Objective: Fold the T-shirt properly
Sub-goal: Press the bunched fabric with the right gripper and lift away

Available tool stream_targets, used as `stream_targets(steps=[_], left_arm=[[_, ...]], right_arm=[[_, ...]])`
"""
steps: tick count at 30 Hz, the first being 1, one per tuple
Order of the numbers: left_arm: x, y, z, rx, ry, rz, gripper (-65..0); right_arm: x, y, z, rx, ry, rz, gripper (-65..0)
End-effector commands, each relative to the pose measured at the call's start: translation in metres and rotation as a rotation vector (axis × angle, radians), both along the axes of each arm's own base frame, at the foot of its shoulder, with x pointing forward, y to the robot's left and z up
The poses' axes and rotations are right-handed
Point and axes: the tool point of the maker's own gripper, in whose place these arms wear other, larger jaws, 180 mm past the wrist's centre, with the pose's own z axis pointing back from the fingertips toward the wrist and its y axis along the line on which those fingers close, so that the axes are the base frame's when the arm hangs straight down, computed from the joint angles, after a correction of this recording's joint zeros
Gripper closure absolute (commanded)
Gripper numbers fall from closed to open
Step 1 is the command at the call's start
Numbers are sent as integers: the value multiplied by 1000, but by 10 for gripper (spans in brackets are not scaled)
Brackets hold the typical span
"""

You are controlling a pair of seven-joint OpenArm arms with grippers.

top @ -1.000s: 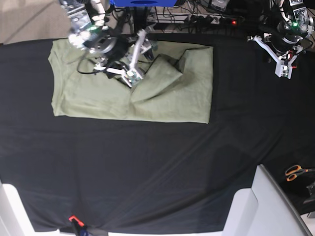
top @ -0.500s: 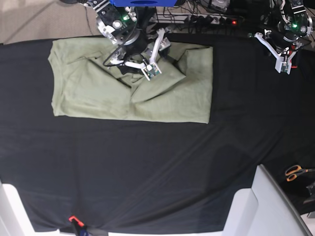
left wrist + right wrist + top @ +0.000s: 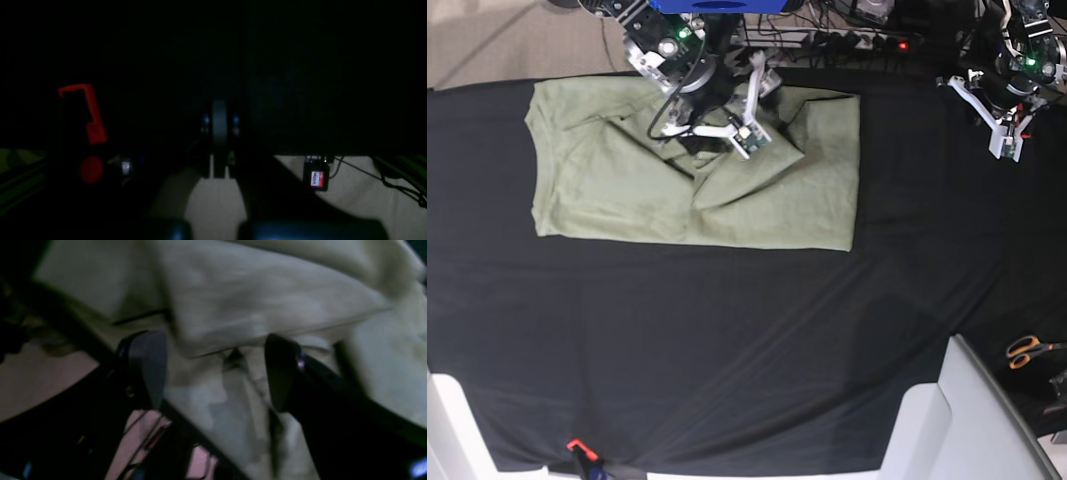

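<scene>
Table cloth (image 3: pixel 727 340): black, covering the whole work surface.
T-shirt (image 3: pixel 627 190): lies at the far left of the cloth, partly folded into a rectangle, with a rumpled flap near its top middle.
Right gripper (image 3: pixel 749 110): jaws spread, nothing held, over that flap; the blurred wrist view seems to show a fabric edge between the fingers (image 3: pixel 146 366).
Left gripper (image 3: pixel 1007 125): clenched, empty, moving at the far right corner.
Doing it well: descend onto the flap's edge and pinch only the top layer.

- The T-shirt (image 3: pixel 757 200) is soft, matt cotton-like cloth, creased near the bench's far edge.
- The table cloth (image 3: pixel 727 350) is matt black fabric.
- The right gripper (image 3: pixel 745 118) looks like white plastic, its fingers (image 3: pixel 146 366) smooth and dark.
</scene>
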Motion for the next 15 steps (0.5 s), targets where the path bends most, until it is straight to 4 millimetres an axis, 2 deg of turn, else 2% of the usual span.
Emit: stream_targets(steps=[1, 3, 4, 5, 6, 9, 10, 12, 15], left_arm=[[11, 0, 13, 17, -47, -22, 0], [16, -14, 20, 15, -66, -65, 0], [15, -22, 24, 11, -71, -87, 0], [14, -34, 27, -3, -79, -108, 0], [13, -44, 30, -12, -86, -128, 0], [8, -70, 33, -36, -83, -172, 0], [5, -79, 32, -50, -73, -187, 0], [-1, -99, 27, -85, -53, -224, 0], [-13, -143, 16, -172, -20, -291, 0]], right_arm=[[0, 8, 10, 40, -17, -3, -426], [10, 0, 17, 50, -33, -39, -420], [16, -11, 20, 46, -45, -69, -398], [20, -23, 24, 42, -55, -100, -347], [23, -33, 27, 39, -65, -128, -284], [35, -70, 36, 21, -89, -246, -9], [38, -82, 38, 12, -95, -279, 0], [43, -104, 40, -9, -107, -338, -36], [53, -144, 39, -59, -124, -432, -2]])
